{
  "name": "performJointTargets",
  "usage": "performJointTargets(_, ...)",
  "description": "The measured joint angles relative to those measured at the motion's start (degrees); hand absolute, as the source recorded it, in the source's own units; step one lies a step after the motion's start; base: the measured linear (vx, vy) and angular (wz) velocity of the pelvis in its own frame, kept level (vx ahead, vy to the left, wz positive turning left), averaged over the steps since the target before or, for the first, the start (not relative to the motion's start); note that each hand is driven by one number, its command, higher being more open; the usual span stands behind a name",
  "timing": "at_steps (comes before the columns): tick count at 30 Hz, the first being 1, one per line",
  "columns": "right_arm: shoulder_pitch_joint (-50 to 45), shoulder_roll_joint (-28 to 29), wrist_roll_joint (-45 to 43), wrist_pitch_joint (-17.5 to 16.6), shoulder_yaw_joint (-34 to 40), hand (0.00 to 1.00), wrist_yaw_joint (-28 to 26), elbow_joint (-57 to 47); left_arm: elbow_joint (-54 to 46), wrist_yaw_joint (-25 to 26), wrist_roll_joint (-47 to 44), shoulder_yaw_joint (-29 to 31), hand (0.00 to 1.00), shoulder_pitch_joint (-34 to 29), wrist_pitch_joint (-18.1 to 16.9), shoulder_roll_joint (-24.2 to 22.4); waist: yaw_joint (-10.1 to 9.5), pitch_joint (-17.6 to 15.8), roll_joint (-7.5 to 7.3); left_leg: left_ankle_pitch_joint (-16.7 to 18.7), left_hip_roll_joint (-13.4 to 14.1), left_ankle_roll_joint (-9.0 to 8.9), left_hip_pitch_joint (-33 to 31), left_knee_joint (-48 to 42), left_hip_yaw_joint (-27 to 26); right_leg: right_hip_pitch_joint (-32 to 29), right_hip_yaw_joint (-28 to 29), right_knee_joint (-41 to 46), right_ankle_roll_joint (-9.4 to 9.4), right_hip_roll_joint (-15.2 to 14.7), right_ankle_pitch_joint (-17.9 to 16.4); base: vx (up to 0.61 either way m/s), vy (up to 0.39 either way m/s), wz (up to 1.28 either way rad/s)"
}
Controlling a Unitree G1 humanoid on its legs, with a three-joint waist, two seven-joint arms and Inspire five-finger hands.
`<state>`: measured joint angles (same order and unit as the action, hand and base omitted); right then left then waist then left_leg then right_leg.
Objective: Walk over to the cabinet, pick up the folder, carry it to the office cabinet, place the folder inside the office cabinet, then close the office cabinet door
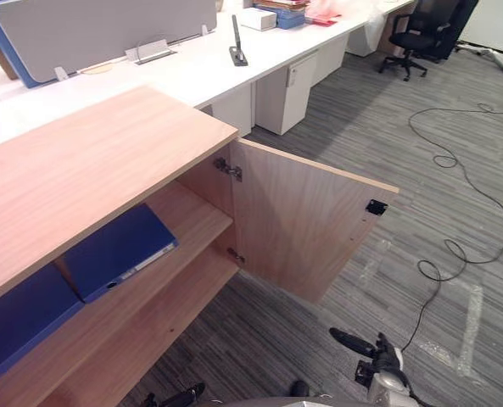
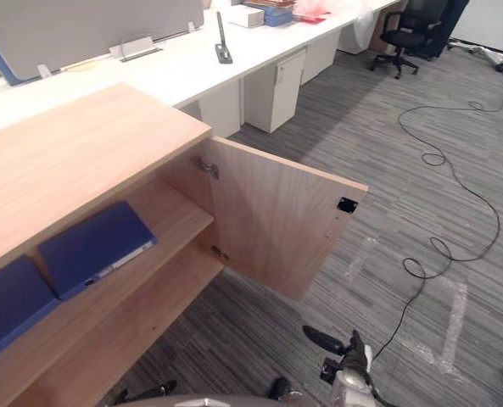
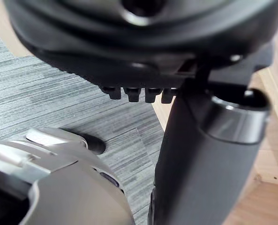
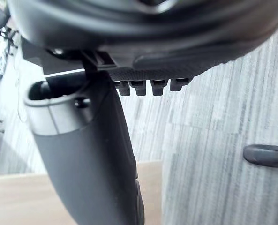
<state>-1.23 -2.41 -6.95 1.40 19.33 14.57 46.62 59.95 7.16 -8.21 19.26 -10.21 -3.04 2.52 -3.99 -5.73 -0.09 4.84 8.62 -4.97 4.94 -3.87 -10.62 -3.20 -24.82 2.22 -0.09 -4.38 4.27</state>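
A wooden office cabinet (image 1: pixel 81 170) stands on my left with its door (image 1: pixel 306 220) swung wide open toward me. On its upper shelf (image 1: pixel 196 225) lies a blue folder (image 1: pixel 120 250), flat and slightly askew. A second blue folder (image 1: pixel 18 318) lies further left on the same shelf. My right hand (image 1: pixel 357 344) hangs low over the carpet in front of the door, with fingers straight and nothing in it. Below the cabinet's lower shelf, my left hand (image 1: pixel 181 396) is also empty. The wrist views show each hand's thumb (image 3: pixel 199 154) (image 4: pixel 89 159) free over the floor.
A long white desk (image 1: pixel 192 72) with a grey divider panel (image 1: pixel 98 30) runs behind the cabinet, and white drawer units (image 1: pixel 287 89) stand under it. A black office chair (image 1: pixel 416 38) stands at the far right. Grey carpet (image 1: pixel 421 170) stretches to the right of the door.
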Motion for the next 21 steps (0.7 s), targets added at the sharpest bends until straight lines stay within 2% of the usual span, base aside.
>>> performJointTargets(1,0.6,-0.4,-0.2,0.0,1.5,1.00,0.6,-0.3,0.0,0.0,0.0,-0.3,1.00,-0.1,0.0,0.0,0.06,0.1,0.43,0.0,-0.1,-0.04,0.2,0.3,-0.3,1.4,0.3,-3.4,0.06,0.7,1.7,0.01,-0.004,-0.14)
performJointTargets(4,2.5,-0.7,-1.3,0.0,4.5,1.00,1.2,-0.7,-0.1,0.0,-0.1,-0.7,1.00,-0.2,0.0,-0.2,0.02,0.5,1.23,0.0,-0.5,-0.10,0.0,0.7,-0.9,2.2,1.0,-7.2,0.05,1.3,3.9,0.00,0.023,-0.10)
performJointTargets(6,4.2,-1.8,-2.1,0.1,5.4,1.00,1.9,-0.9,-0.1,-0.1,-0.1,-1.1,1.00,-0.3,0.0,-0.3,-0.02,0.5,1.79,0.1,-0.7,-0.12,0.1,0.9,-1.0,2.2,1.1,-7.2,0.08,1.2,4.0,-0.01,0.047,-0.06)
performJointTargets(14,14.8,-10.8,-2.8,-0.2,6.9,1.00,3.2,0.0,-1.3,-0.9,-0.1,-3.2,1.00,-1.0,-0.1,0.6,0.05,0.2,1.37,0.0,-1.5,-0.01,0.2,1.8,0.1,2.1,0.9,-7.3,0.28,0.9,4.1,0.00,0.045,0.03)
performJointTargets(21,31.2,-16.4,-10.9,-0.7,5.8,1.00,3.2,11.7,-1.3,-1.4,-0.2,-3.6,1.00,-2.1,0.0,1.0,-0.11,-0.1,1.07,-0.1,-2.2,0.17,0.4,2.0,0.5,2.1,0.8,-7.3,0.56,0.2,4.3,0.00,0.048,0.02)
